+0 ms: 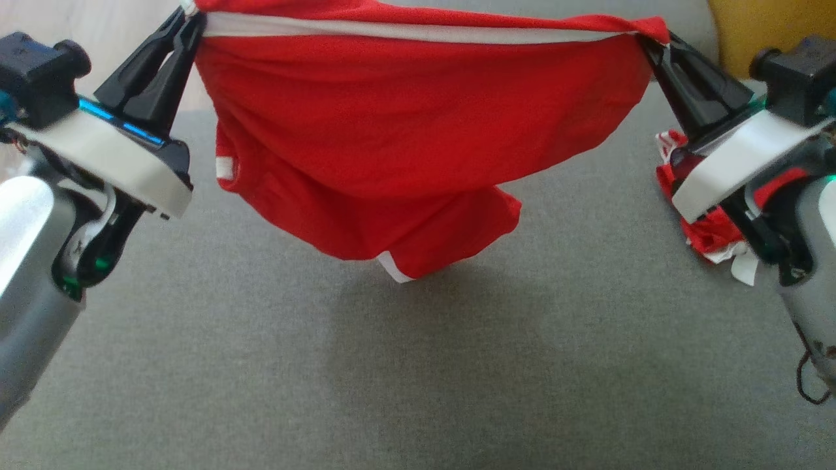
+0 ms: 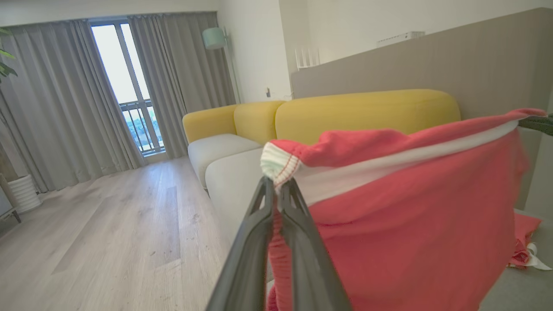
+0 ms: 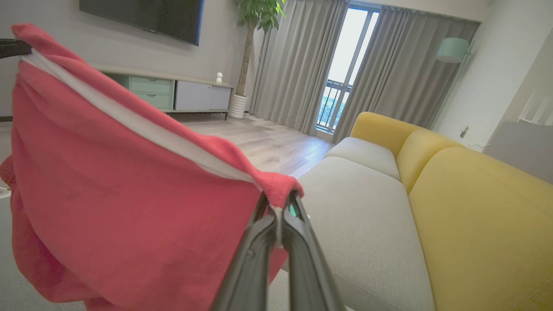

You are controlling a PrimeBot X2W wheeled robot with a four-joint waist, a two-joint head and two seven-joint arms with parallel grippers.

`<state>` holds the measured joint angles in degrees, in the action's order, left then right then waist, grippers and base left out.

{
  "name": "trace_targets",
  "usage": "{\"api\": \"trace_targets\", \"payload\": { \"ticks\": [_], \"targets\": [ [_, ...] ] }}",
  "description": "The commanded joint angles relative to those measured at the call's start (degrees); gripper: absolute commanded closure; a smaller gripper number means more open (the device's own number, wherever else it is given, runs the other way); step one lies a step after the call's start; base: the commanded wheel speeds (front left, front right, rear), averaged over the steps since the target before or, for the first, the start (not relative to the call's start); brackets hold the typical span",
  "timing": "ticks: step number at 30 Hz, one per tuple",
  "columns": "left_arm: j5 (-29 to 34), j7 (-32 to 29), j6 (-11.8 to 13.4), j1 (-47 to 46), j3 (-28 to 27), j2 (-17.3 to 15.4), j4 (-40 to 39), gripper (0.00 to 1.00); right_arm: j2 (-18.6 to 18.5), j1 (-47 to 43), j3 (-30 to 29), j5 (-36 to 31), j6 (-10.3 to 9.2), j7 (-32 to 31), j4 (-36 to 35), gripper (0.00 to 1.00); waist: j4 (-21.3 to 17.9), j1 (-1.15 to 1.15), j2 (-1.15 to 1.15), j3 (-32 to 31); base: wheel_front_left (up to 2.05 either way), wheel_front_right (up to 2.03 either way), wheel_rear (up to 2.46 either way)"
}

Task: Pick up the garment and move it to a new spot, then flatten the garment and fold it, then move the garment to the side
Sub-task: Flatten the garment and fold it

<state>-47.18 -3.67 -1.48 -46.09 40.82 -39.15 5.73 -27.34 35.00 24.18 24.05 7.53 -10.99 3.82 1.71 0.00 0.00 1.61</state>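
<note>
Now, left gripper (image 1: 189, 18): at the upper left of the head view, its two dark fingers are clenched on one bunched corner of the red soft-knit garment (image 1: 405, 130). In the left wrist view, the pinched hem with its white stitched edge pokes out above the tips.
Right gripper (image 1: 648, 40): at the upper right of the head view, its fingers are pressed together on the opposite corner. In the right wrist view, a small red tuft shows past the tips.
Why held so: the two grips, well apart, draw the top edge taut, so the white band (image 1: 392, 31) along it runs nearly straight from one gripper to the other. I judge this spreads the cloth ready for laying flat.
Garment position: it hangs in the upper middle of the head view, between the grippers, its body sagging in a bowed curve. A lower flap with white trim dangles near centre above its own shadow. Whether the lowest fold touches down I cannot tell.
Surface: a grey fabric-covered surface (image 1: 418, 378) spreads across the lower half of the head view.
Nearby: a crumpled red-and-white cloth (image 1: 702, 235) lies at the right edge, partly behind the right forearm and apart from the held garment.
Background: a yellow-backed sofa with pale seat cushions (image 2: 367, 112) sits beyond the cloth in both wrist views.
Step in hand: probably carrying or lowering to flatten, with folding not yet done.
</note>
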Motion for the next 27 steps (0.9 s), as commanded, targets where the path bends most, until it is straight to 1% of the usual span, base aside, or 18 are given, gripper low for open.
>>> {"api": "trace_targets", "payload": {
  "ticks": [1,4,7,9,12,14,16,19,21,23,27],
  "targets": [
    [-0.27,-0.75,0.6,-4.4,-3.19,-2.81,-1.23,1.0,-0.06,2.31,-0.6,-0.5,-0.04,-1.0,-2.09,1.0,-0.06,0.0,0.0,2.31,0.0,0.0,0.0],
    [0.37,-4.54,0.38,-8.3,-2.33,-2.37,-0.42,1.0,-0.31,6.12,-0.79,-0.7,-0.04,-4.03,-2.52,1.0,-0.02,0.0,0.0,6.9,0.0,0.0,0.0],
    [-0.03,-6.96,-0.32,-14.72,-2.92,-0.16,3.11,1.0,-0.51,13.13,-0.61,-0.63,-0.04,-6.24,-1.0,1.0,-0.24,0.0,0.0,12.71,0.0,0.0,0.0],
    [-0.1,-7.75,-1.18,-19.47,-3.48,1.3,6.87,1.0,-0.27,19.11,0.1,-1.29,-0.04,-6.85,1.6,1.0,-0.84,0.0,0.0,16.49,0.0,0.0,0.0],
    [0.14,-7.54,-2.63,-27.46,-4.54,3.59,13.07,1.0,0.63,29.44,1.08,-2.73,-0.04,-5.81,8.08,1.0,-1.69,0.0,0.0,21.7,0.0,0.0,0.0],
    [0.46,-5.54,-3.19,-33.07,-5.79,5.54,17.67,1.0,2.02,36.24,-0.04,-4.15,-0.04,-3.62,13.51,1.0,-1.94,0.0,0.0,24.51,0.0,0.0,0.0],
    [1.79,-2.06,-3.47,-37.86,-6.57,7.36,22.07,1.0,3.61,41.65,-1.43,-5.6,-0.04,-0.98,19.09,1.0,-1.9,0.0,0.0,26.44,0.0,0.0,0.0],
    [3.4,3.36,-4.23,-42.42,-6.58,10.02,28.52,1.0,6.02,46.28,-2.27,-7.34,-0.04,3.02,26.23,1.0,-1.85,0.0,0.0,28.07,0.0,0.0,0.0],
    [2.5,6.63,-5.04,-43.07,-6.57,12.07,32.06,1.0,7.1,46.99,-1.19,-7.85,-0.04,5.35,29.9,1.0,-1.74,0.0,0.0,28.46,0.0,0.0,0.0],
    [2.5,9.35,-5.6,-42.64,-5.35,12.9,34.76,1.0,8.04,46.37,-0.37,-7.53,-0.04,7.3,33.22,1.0,-1.95,0.0,0.0,28.65,0.0,0.0,0.0],
    [-0.18,12.29,-5.96,-38.85,-2.26,15.22,38.07,1.0,8.64,43.15,2.74,-6.99,-0.04,9.43,39.06,1.0,-1.57,0.0,0.0,28.7,0.0,0.0,0.0]
  ]
}}
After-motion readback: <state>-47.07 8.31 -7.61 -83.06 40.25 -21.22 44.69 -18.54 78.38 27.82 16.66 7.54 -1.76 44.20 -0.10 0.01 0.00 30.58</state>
